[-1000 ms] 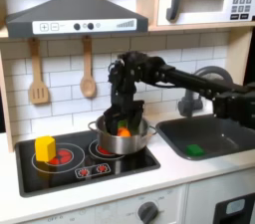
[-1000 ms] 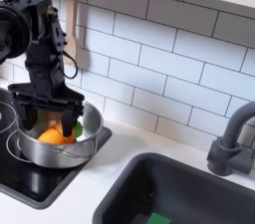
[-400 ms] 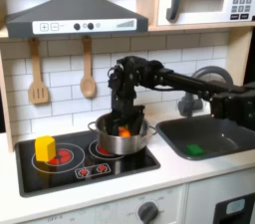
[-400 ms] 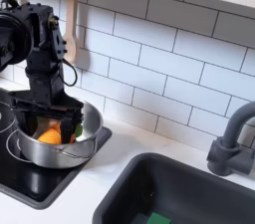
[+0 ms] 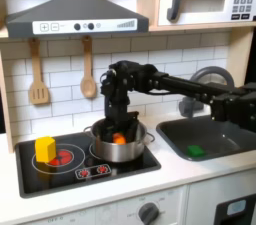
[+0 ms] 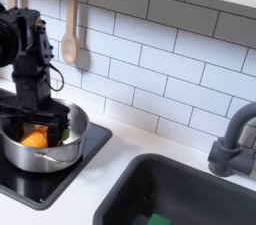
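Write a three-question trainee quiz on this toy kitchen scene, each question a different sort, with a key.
1. True or false: the pincer reaches into the steel pot.
2. What lies in the pot? A) orange toy food B) a spoon C) a sponge
3. Fill in: the yellow block stands on the ____ in the first exterior view.

Key: 1 true; 2 A; 3 stove.

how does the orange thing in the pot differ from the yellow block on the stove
The orange thing is rounded and lies inside the silver pot, right under the gripper. The yellow block is boxy, stands upright on the bare stove toward the first exterior view's left, and sits apart from the gripper. Both are small, bright toy pieces.
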